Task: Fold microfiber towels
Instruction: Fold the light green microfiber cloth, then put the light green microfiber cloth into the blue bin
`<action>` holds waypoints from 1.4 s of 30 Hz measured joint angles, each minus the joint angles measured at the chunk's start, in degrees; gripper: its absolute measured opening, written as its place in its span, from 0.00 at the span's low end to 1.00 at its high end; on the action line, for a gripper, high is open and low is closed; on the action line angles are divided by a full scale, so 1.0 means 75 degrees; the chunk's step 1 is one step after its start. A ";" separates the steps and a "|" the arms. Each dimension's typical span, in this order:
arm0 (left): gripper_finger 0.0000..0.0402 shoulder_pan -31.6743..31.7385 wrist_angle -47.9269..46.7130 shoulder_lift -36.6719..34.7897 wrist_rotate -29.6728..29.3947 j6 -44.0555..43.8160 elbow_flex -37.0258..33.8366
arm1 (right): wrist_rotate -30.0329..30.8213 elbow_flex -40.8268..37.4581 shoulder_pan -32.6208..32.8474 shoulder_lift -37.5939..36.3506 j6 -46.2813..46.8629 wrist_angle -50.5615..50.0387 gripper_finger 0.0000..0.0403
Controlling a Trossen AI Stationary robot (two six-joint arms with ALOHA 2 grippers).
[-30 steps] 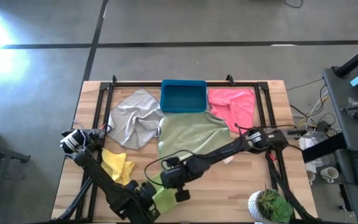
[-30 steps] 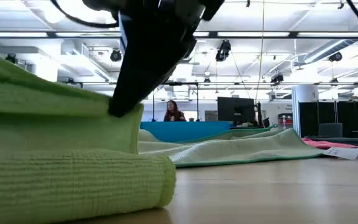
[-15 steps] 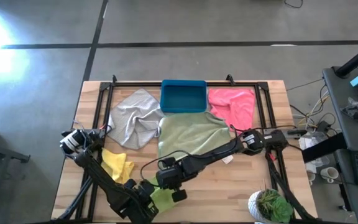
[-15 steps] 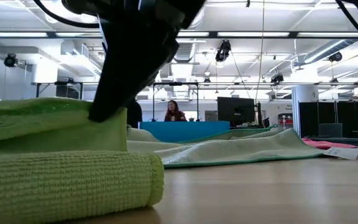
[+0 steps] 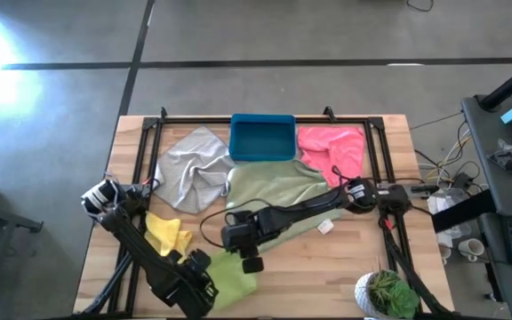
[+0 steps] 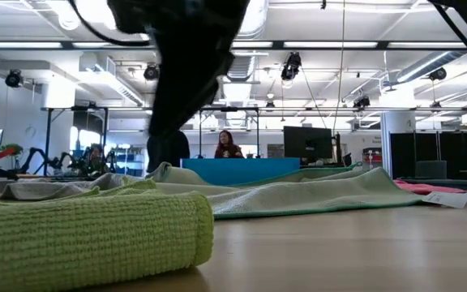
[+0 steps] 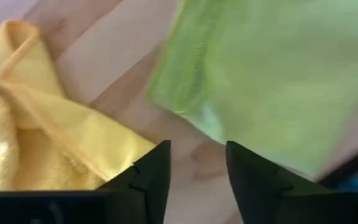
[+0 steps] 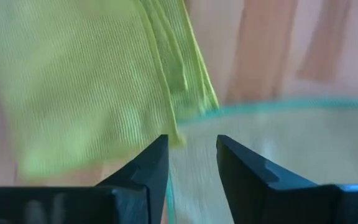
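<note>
Bright, even overhead light; strong glare on floor (image 5: 7,36) at far left. Low view: ceiling lights (image 6: 242,45) blown out, arm backlit to silhouette. Both wrist views motion-blurred; cloth beyond each gripper soft.

Lime green towel (image 6: 87,239) showing ribbed, nubby matt cloth weave. Yellow towel (image 7: 36,143) looking soft, fuzzy, matt. Sage green towel (image 5: 274,191), grey towel (image 5: 189,169), pink towel (image 5: 332,149) lying as limp matt cloth. Table (image 5: 363,258) showing pale wood planks w/ smooth, slightly shiny finish. Blue bin (image 5: 262,138) looking like smooth plastic.
</note>
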 joint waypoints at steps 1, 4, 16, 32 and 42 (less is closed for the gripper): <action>0.35 -0.0011 0.0162 -0.0055 -0.0017 0.0153 0.0000 | -0.0040 -0.0004 -0.0005 -0.0099 -0.0083 -0.0302 0.32; 0.36 -0.0083 0.0884 -0.0085 -0.0498 0.0666 0.0003 | -0.0167 -0.0097 0.0034 -0.0439 -0.0366 -0.1248 0.31; 0.36 -0.0111 0.1914 0.0199 -0.1161 0.1140 -0.0929 | -0.0732 -0.1525 0.0714 -0.1833 -0.0584 -0.0874 0.25; 0.36 0.0027 0.1852 -0.0890 -0.1058 0.1790 -0.2515 | -0.0651 -0.2110 0.0460 -0.2703 0.1392 -0.0614 0.20; 0.36 0.0199 0.1831 -0.3165 -0.1078 0.3174 -0.3618 | -0.0573 -0.1770 -0.0025 -0.2785 0.1617 -0.0686 0.18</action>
